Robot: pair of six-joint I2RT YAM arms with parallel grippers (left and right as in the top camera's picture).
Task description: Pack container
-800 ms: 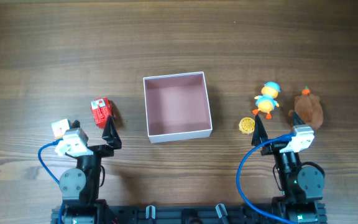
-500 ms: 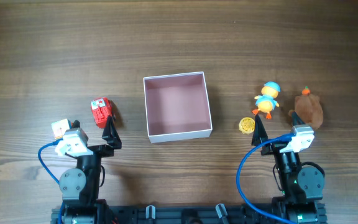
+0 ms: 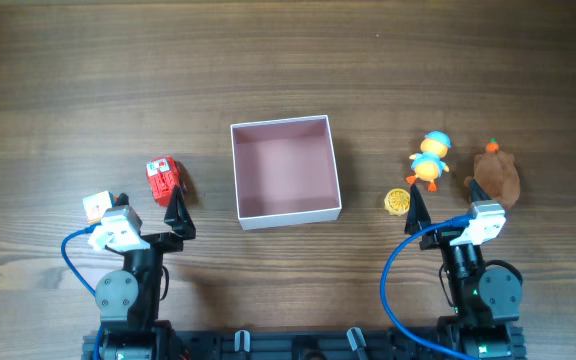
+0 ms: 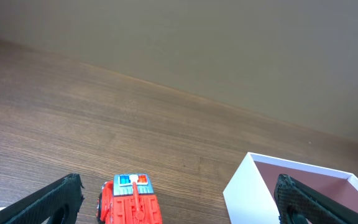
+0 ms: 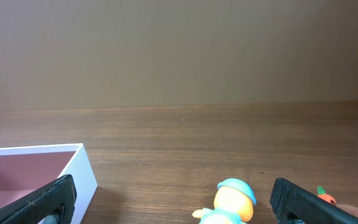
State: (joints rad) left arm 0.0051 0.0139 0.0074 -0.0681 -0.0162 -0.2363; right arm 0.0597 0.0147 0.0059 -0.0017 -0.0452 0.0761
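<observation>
The container is a square white-walled box with a dusty-pink inside, at the table's middle, with nothing in it. A red toy fire truck lies to its left. A yellow duck toy with a blue cap, a small yellow round piece and a brown plush with an orange top lie to its right. My left gripper is open, raised, just in front of the truck, with the container's corner by its right finger. My right gripper is open in front of the duck.
A small white and orange cube sits beside the left wrist. Both arm bases stand at the table's near edge. Bare wooden table stretches behind the container and toys. A plain wall rises beyond the table in both wrist views.
</observation>
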